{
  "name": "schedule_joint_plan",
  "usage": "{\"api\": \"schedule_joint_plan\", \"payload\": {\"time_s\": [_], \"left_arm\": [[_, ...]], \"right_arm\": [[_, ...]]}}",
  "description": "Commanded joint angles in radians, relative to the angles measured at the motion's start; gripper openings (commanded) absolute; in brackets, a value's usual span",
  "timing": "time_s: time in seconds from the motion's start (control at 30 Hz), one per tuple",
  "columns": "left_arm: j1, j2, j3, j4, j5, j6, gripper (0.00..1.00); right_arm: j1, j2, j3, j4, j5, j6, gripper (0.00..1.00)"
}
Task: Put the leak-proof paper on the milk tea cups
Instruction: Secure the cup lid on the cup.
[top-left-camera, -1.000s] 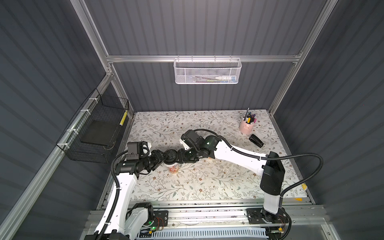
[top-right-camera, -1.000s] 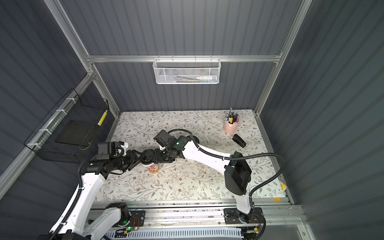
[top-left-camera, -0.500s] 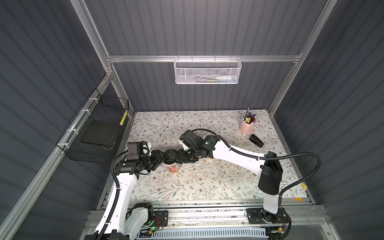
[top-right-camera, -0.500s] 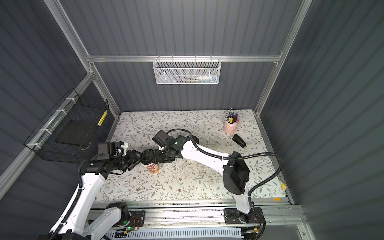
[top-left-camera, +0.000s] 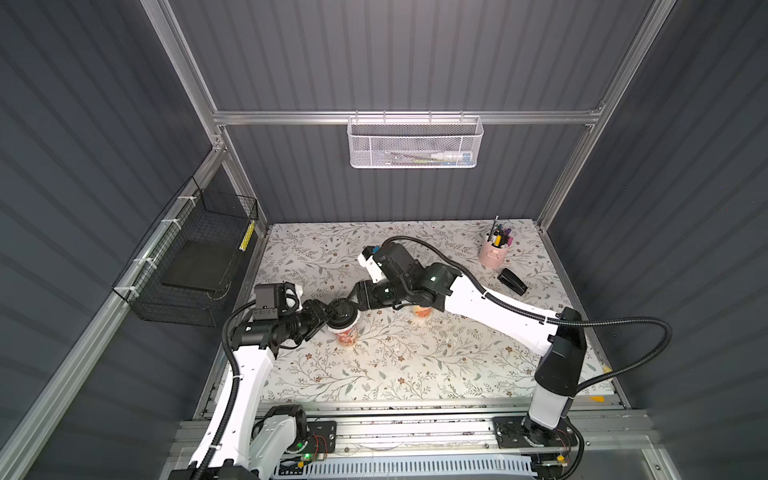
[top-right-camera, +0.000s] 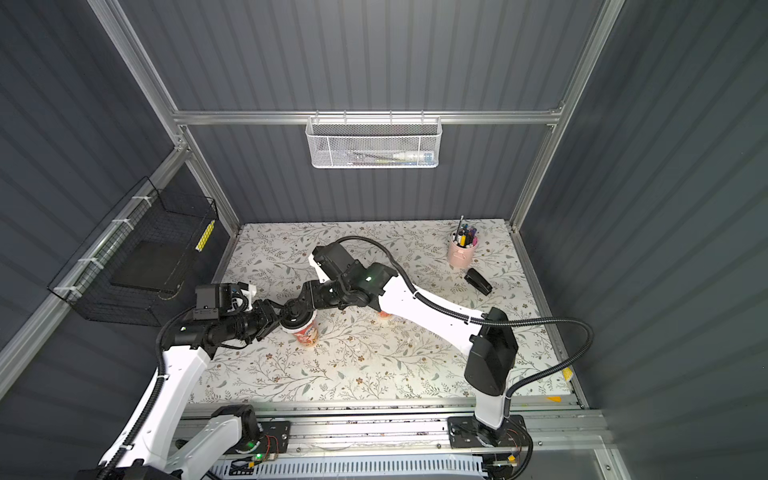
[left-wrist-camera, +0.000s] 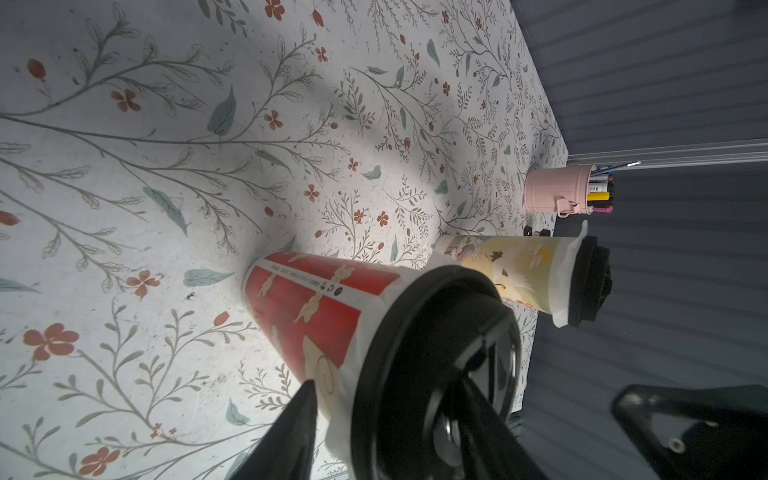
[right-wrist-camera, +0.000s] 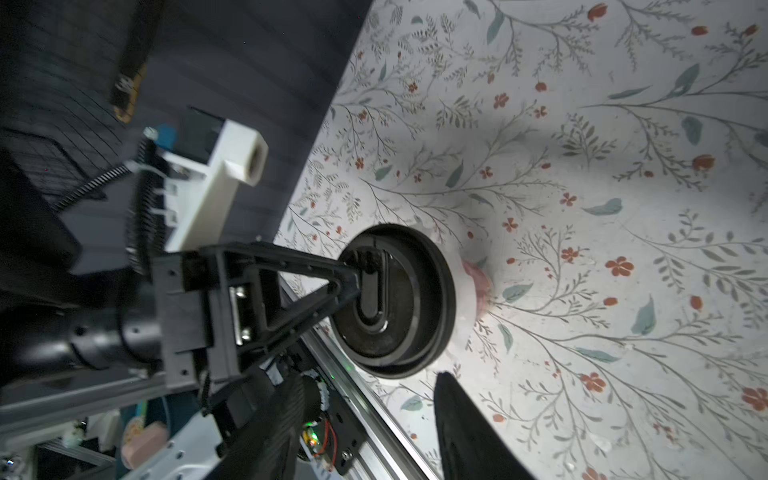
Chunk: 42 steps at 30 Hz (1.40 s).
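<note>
Two milk tea cups stand on the floral table. The red one (top-left-camera: 347, 336) (left-wrist-camera: 316, 307) wears a black lid (left-wrist-camera: 415, 332) with leak-proof paper (left-wrist-camera: 349, 386) hanging out from under it. My left gripper (top-left-camera: 328, 318) (left-wrist-camera: 390, 374) is open around the lid's edge, one finger lying across the lid top, the other beside the cup wall. The second cup (top-left-camera: 422, 312) (left-wrist-camera: 511, 270) also carries paper (left-wrist-camera: 561, 270) and a black lid (left-wrist-camera: 590, 282); my right arm hides most of it in both top views. My right gripper (top-left-camera: 357, 299) (right-wrist-camera: 374, 380) is open, empty, just short of the red cup's lid (right-wrist-camera: 395, 299).
A pink pot of pens (top-left-camera: 494, 253) and a black stapler (top-left-camera: 513, 281) stand at the back right. A black wire basket (top-left-camera: 195, 257) hangs on the left wall and a white mesh basket (top-left-camera: 415, 143) on the back wall. The table's front rail (right-wrist-camera: 374, 415) runs well in front of the red cup.
The right arm has risen a little. The left arm and both cups have stayed put.
</note>
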Motion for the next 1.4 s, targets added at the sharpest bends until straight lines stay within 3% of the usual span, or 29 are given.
{"api": "schedule_joint_plan", "payload": {"time_s": [0.0,0.73,1.37], "left_arm": [[0.002,0.06,-0.108,-0.277,-0.214,0.007,0.53],[0.002,0.055,-0.109,-0.28,-0.215,0.006,0.53],[0.002,0.054,-0.111,-0.277,-0.215,0.001,0.53]], "right_arm": [[-0.017,0.027,-0.041,0.022,0.039,0.066,0.46],[-0.055,0.192,-0.026,0.018,-0.069,0.18,0.36],[-0.04,0.322,-0.143,-0.107,-0.064,0.126,0.34]]}}
